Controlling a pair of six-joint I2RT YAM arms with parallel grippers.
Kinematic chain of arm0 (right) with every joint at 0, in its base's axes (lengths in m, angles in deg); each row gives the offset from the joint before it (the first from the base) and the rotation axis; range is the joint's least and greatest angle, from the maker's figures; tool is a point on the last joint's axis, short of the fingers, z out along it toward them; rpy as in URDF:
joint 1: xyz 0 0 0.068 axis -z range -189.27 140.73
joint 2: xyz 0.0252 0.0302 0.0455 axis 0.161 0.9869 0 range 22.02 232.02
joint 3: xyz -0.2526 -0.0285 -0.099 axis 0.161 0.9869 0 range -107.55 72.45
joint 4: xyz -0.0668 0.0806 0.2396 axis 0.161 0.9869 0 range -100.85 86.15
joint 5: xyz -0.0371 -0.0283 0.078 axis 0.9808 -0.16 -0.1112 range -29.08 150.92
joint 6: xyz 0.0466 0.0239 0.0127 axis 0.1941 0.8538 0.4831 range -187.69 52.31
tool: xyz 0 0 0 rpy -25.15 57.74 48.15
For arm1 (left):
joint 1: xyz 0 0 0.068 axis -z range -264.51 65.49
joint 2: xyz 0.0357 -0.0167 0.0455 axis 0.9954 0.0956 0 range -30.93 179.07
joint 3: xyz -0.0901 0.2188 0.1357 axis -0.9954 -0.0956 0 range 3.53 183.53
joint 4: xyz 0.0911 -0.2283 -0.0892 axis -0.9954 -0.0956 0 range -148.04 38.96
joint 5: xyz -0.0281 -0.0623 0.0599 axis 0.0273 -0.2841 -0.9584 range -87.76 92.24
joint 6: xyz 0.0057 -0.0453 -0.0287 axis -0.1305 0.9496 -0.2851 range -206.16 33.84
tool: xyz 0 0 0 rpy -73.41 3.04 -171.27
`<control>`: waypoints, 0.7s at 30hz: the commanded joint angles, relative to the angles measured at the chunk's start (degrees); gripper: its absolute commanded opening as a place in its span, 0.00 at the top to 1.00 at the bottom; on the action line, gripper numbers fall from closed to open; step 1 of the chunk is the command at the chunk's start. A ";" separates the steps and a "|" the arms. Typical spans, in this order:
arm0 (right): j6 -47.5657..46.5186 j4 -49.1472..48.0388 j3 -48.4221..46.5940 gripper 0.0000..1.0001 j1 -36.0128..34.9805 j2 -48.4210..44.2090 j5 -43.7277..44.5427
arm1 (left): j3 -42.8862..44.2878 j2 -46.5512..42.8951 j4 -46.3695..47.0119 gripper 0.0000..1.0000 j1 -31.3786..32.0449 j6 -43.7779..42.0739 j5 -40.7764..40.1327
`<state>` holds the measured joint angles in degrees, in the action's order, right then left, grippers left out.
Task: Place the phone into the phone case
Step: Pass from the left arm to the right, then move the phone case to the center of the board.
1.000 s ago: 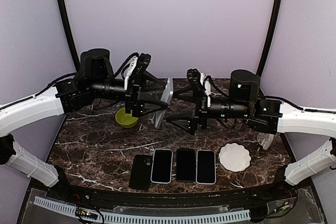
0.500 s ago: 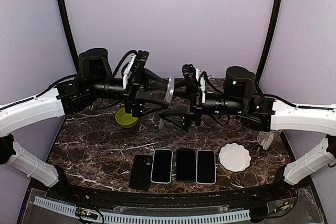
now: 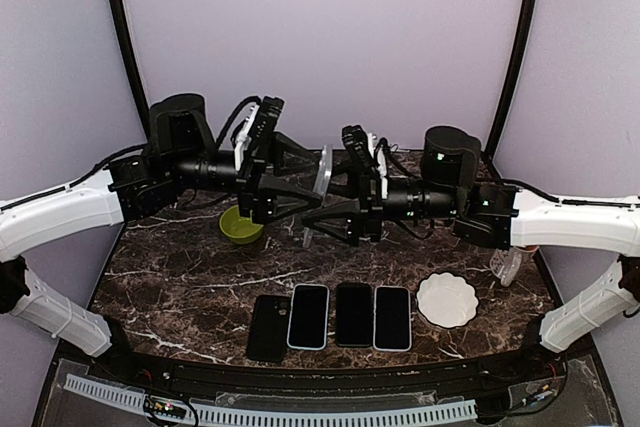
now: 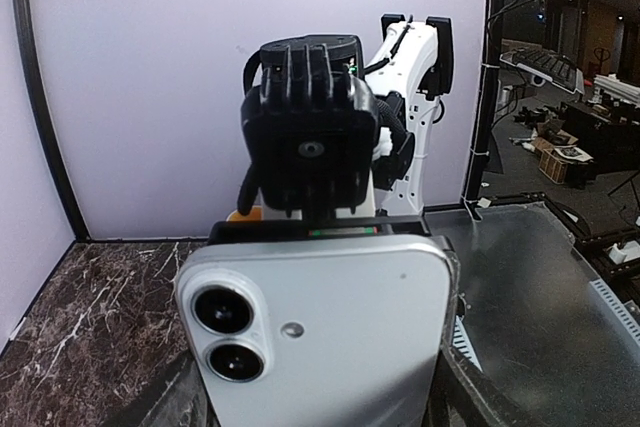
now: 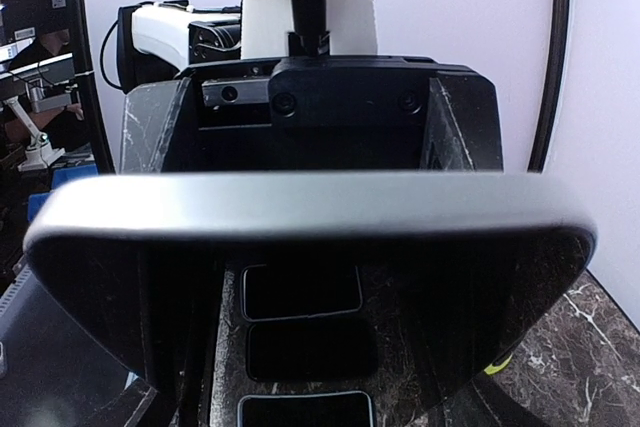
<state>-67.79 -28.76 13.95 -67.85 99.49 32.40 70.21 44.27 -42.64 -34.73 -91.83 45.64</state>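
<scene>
The phone [image 3: 322, 172], silver with two rear lenses, hangs upright above the table's back. My left gripper [image 3: 311, 191] is shut across its width. In the left wrist view its back [image 4: 320, 337] fills the lower frame, with the right arm's wrist [image 4: 305, 142] just behind it. My right gripper [image 3: 320, 209] has its jaws on either side of the phone's lower half. The right wrist view shows the phone's top edge [image 5: 310, 205] across the frame, and contact with the jaws is hidden. The black phone case [image 3: 268, 327] lies flat near the front edge.
Three more phones [image 3: 353, 314] lie in a row to the right of the case. A white scalloped dish [image 3: 446, 299] sits right of them. A green bowl [image 3: 240, 225] stands under the left arm. A clear object [image 3: 505, 267] is at the far right.
The right arm has moved left up to the held phone, and its jaws have narrowed around the phone's lower half. The left arm and phone have stayed put.
</scene>
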 commanded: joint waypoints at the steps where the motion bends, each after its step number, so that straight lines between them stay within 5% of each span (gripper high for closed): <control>1: 3.07 -1.93 -1.77 0.80 0.18 -0.90 0.66 | -1.22 -3.45 2.82 0.37 0.32 0.66 -3.05; 2: 4.56 -1.61 -1.71 0.85 0.15 -0.99 2.42 | -1.38 -3.69 2.18 0.22 0.36 1.08 -4.72; 4: 7.14 0.04 -2.02 0.97 0.15 -0.95 5.68 | -1.45 -4.71 -0.72 0.09 0.40 1.13 -10.92; 7: 11.28 5.40 -3.39 1.00 0.07 -0.23 11.92 | -1.92 -7.06 -8.18 0.03 0.36 1.13 -23.12; 15: 30.35 18.90 -5.02 1.00 -1.82 2.18 36.04 | -6.63 -12.42 -32.93 0.07 0.44 10.14 -46.55; 21: 37.74 28.15 -9.11 1.00 -8.51 5.82 48.46 | -20.68 -18.38 -38.97 0.31 5.72 18.62 -43.99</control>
<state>-38.39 -4.92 9.55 -72.18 104.02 69.65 58.21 30.24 -72.19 -33.40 -79.73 3.25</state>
